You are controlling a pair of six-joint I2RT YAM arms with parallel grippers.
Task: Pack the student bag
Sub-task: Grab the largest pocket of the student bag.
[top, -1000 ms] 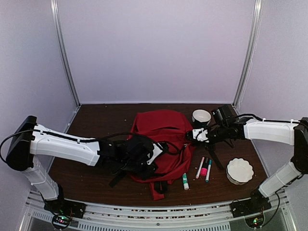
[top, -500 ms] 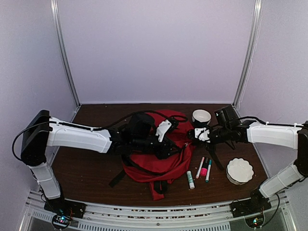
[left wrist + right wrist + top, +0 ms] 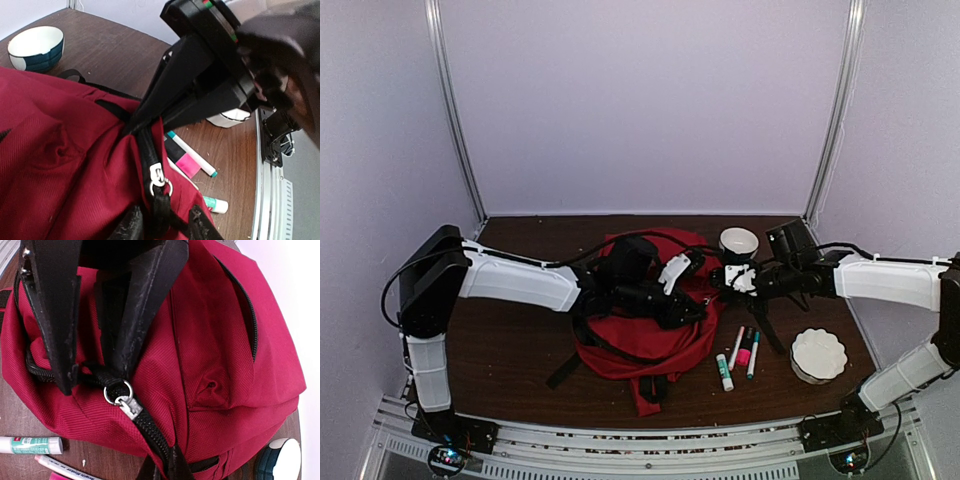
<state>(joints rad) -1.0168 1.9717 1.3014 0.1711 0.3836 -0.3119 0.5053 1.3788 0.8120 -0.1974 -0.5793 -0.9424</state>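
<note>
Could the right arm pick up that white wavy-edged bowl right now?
Probably not as things stand: the right gripper is shut on a black loop on the student bag, by its zip, so it would have to let go first. The white bowl itself sits in the open, nothing over it.

Both arms are chunky white shells with black joints, same build on the left arm point(image 3: 515, 283) and the right arm point(image 3: 880, 278). A thin black cable point(image 3: 620, 238) loops off the left one. The black bases point(image 3: 448, 432) at 7 and 5 o'clock of the overhead shot each have a tiny green light point(image 3: 447, 460). The right gripper point(image 3: 97, 377) has matte black wedge fingers point(image 3: 142, 305), scuffed grey along the edges.
</note>
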